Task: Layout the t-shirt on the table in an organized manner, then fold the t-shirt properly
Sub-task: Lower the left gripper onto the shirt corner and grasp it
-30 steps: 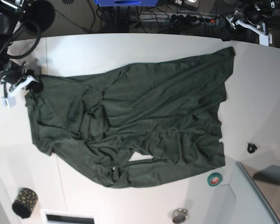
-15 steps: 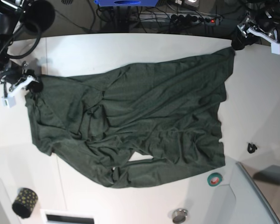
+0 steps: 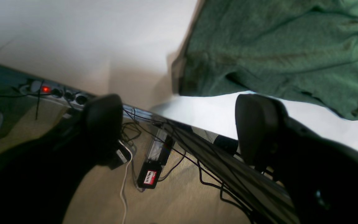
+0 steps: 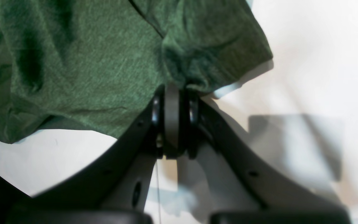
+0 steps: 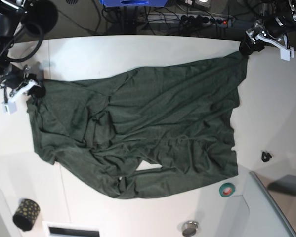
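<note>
t-shirt: thin matt knit cloth, softly heathered. table: smooth white top, faint sheen. left gripper pads: matt black, possibly rubber.

Beyond the far edge, a beige floor carries a tangle of black cables and 1 white cord. A power strip glows with a red switch light. A small black box with a red-and-white label sits among the wires. Something blue peeks in at the top.
</note>
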Available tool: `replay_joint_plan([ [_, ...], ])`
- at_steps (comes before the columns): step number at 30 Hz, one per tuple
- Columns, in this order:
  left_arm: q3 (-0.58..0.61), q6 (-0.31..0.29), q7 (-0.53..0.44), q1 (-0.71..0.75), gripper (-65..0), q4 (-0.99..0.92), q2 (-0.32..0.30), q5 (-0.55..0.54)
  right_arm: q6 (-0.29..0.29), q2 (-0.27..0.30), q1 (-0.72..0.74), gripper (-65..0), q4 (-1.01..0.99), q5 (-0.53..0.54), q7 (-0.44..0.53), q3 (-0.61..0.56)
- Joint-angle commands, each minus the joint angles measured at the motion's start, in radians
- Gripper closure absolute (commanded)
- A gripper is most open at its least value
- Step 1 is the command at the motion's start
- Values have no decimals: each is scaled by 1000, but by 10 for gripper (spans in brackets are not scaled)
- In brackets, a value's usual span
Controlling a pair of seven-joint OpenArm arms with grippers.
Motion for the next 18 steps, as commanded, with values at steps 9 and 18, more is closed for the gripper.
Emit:
replay_joint_plan([
  [9, 63, -9, -18, -31, -541, 19, 4, 3, -16, 9, 0, -5, 4, -29, -23, 1],
  [18, 55, -9, -15, 30, -541, 33, 8, 0, -16, 12, 2, -5, 4, -29, -23, 1],
])
